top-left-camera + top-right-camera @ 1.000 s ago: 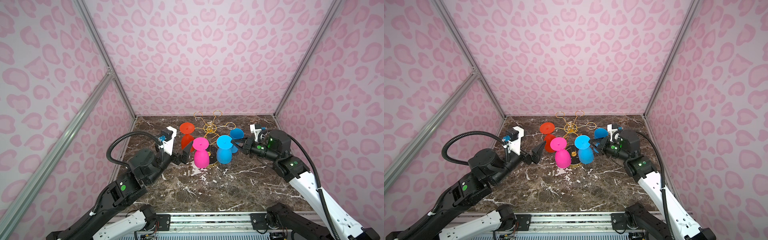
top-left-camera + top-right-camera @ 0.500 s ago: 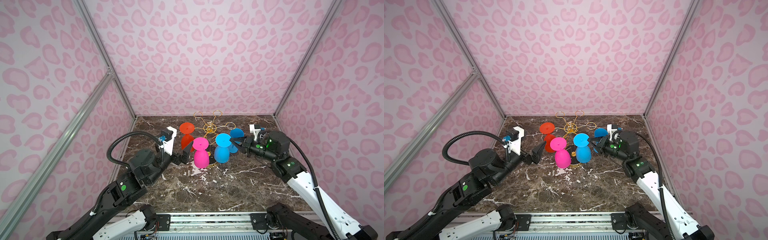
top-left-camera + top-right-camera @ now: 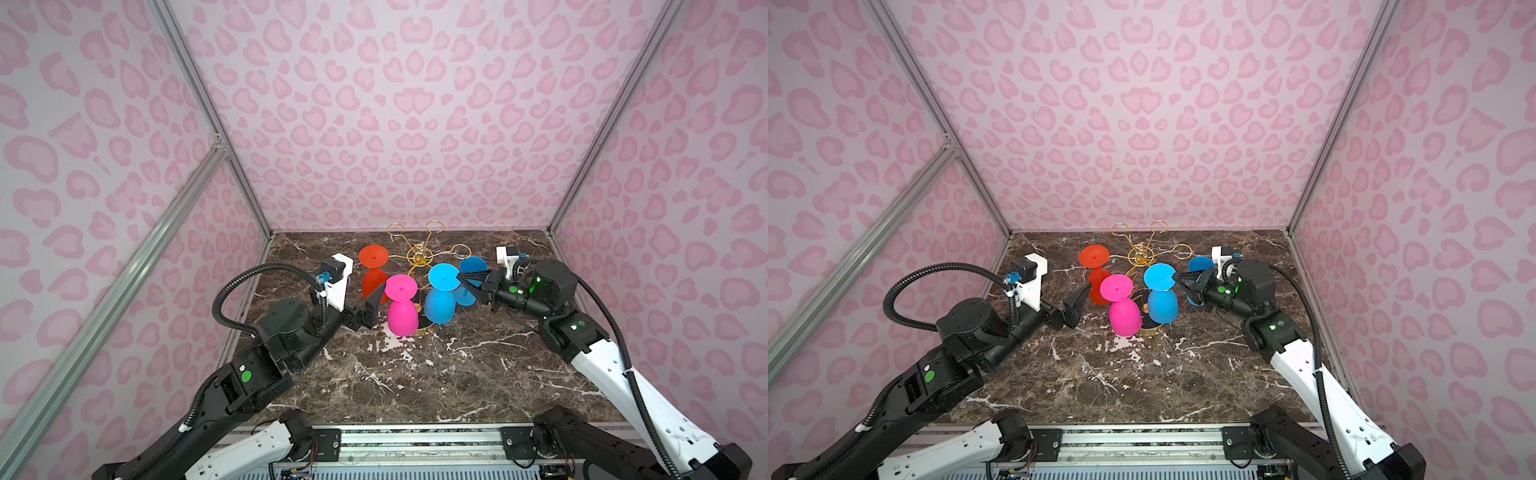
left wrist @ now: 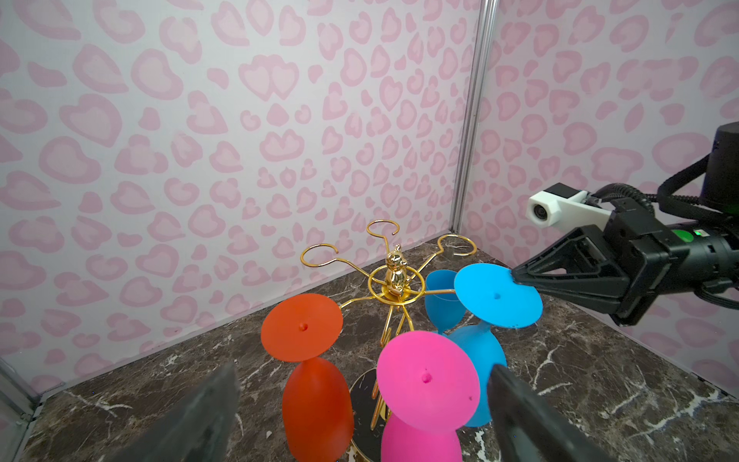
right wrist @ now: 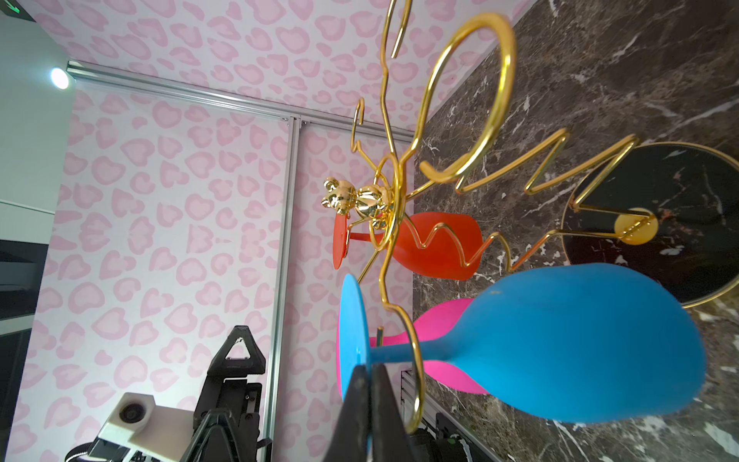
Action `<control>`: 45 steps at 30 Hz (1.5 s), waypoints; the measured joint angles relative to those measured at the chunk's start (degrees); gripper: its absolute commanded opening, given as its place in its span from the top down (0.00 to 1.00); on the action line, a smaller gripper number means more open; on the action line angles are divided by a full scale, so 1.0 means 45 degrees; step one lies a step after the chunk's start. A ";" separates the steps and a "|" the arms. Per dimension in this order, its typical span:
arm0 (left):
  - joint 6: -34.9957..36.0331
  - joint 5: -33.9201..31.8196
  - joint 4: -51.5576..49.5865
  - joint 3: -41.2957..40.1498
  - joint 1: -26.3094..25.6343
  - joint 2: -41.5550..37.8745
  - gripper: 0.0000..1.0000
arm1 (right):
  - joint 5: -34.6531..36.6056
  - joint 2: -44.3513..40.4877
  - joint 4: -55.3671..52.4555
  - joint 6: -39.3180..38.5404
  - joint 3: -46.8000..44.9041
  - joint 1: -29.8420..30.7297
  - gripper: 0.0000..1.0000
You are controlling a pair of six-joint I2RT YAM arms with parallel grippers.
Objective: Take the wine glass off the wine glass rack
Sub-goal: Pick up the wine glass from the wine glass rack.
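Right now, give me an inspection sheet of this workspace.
Surface: dark marble table, white veins.
Job's things: rack holds red glass, pink glass and blue glass upside down; darker blue glass stands upright on the table.
Clutter: nothing seen.
Grippers: left gripper, jaws open beside the pink glass; right gripper, jaws shut on the blue glass's foot.
Cables: black hoses loop along both arms, away from the glasses.
Surroundings: pink heart-print walls, metal frame.

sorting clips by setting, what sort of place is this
Probably a robot test booth, not a home: pink heart-print walls on aluminium posts, a marble-look tabletop, and two robot arms, the right pincer shut on a light blue wine glass on its gold rack.
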 measured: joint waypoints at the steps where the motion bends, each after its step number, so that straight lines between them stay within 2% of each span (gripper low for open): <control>1: 0.0000 0.0000 0.0000 0.0000 0.0000 0.0000 0.02 | 0.0029 0.0019 0.0034 0.0000 0.0019 0.0005 1.00; 30: -0.0083 0.0000 -0.0034 -0.0136 0.0000 -0.0136 0.02 | 0.0257 0.1258 0.0335 -0.0053 0.1001 0.0525 1.00; 45: -0.0078 -0.0005 -0.0034 -0.0146 0.0000 -0.0141 0.02 | 0.0277 0.0957 0.0330 -0.0053 0.0860 0.0894 1.00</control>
